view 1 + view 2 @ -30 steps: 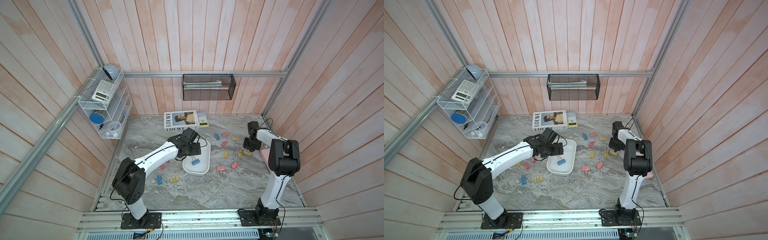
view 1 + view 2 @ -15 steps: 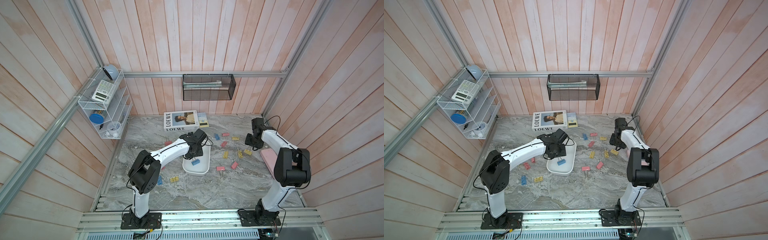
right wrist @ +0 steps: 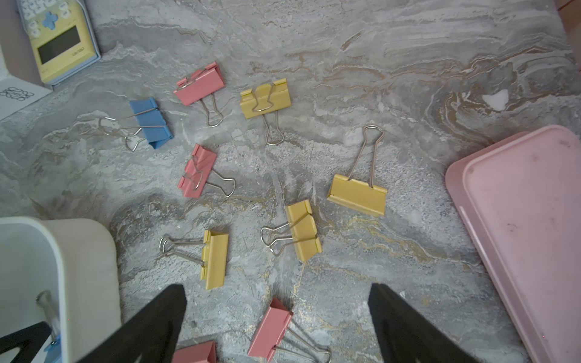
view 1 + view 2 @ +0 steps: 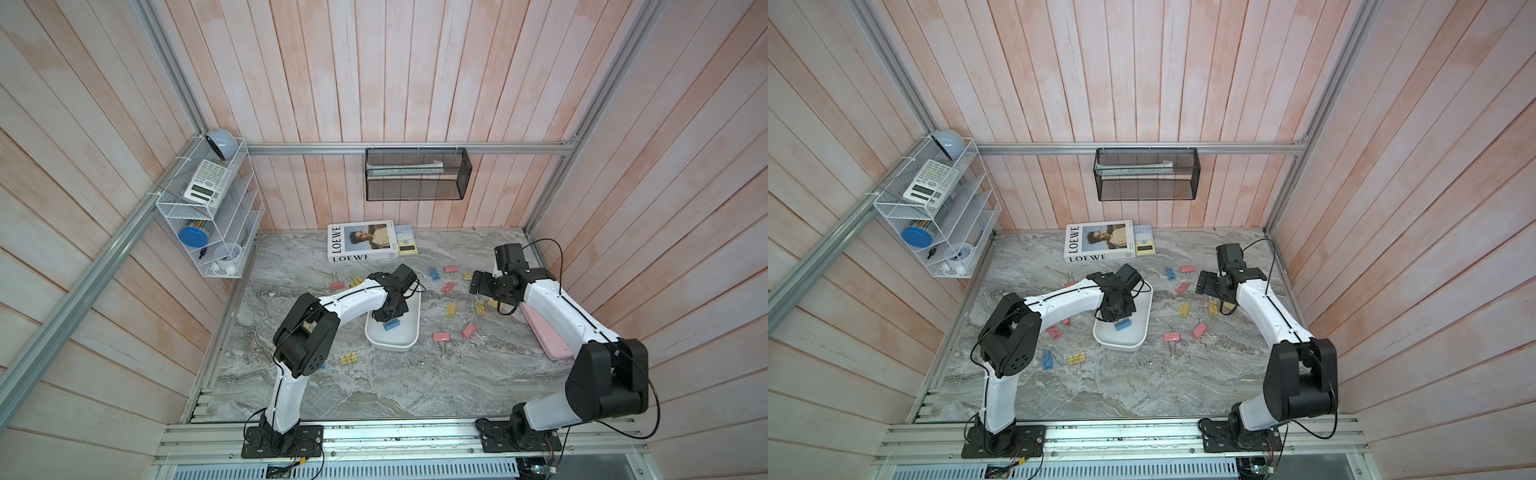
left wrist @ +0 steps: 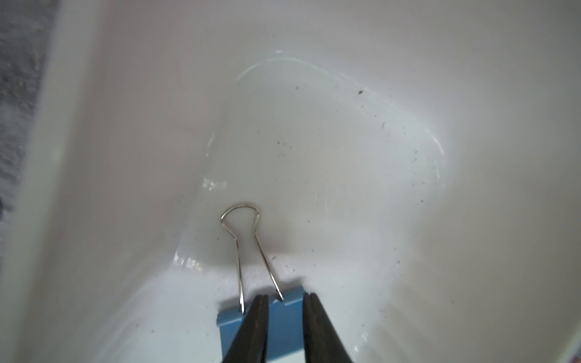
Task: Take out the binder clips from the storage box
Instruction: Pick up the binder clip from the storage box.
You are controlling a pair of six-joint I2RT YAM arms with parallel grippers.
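Observation:
The storage box (image 4: 390, 345) (image 4: 1121, 345), a shallow white tray, lies mid-table with one blue binder clip (image 4: 392, 325) (image 4: 1123, 325) (image 5: 284, 327) on its floor. My left gripper (image 4: 390, 318) (image 5: 285, 298) reaches down into the box, its fingers drawn in narrowly on that clip's blue body; the wire handles point away. Several pink, yellow and blue binder clips lie scattered on the marble outside the box, such as a yellow one (image 3: 356, 195) and a pink one (image 3: 270, 327). My right gripper (image 4: 478, 283) (image 3: 278, 286) hangs open and empty above these, right of the box.
A pink flat tray (image 4: 544, 332) (image 3: 518, 220) lies by the right wall under my right arm. A LOEWE book (image 4: 361, 241) and a yellow calculator (image 3: 59, 41) sit at the back. A black mesh basket (image 4: 417, 174) and a white wire rack (image 4: 208, 216) hang on the walls.
My left gripper has come down into the box and narrowed onto the blue clip. My right gripper has opened wide, and its arm has swung out over the scattered clips.

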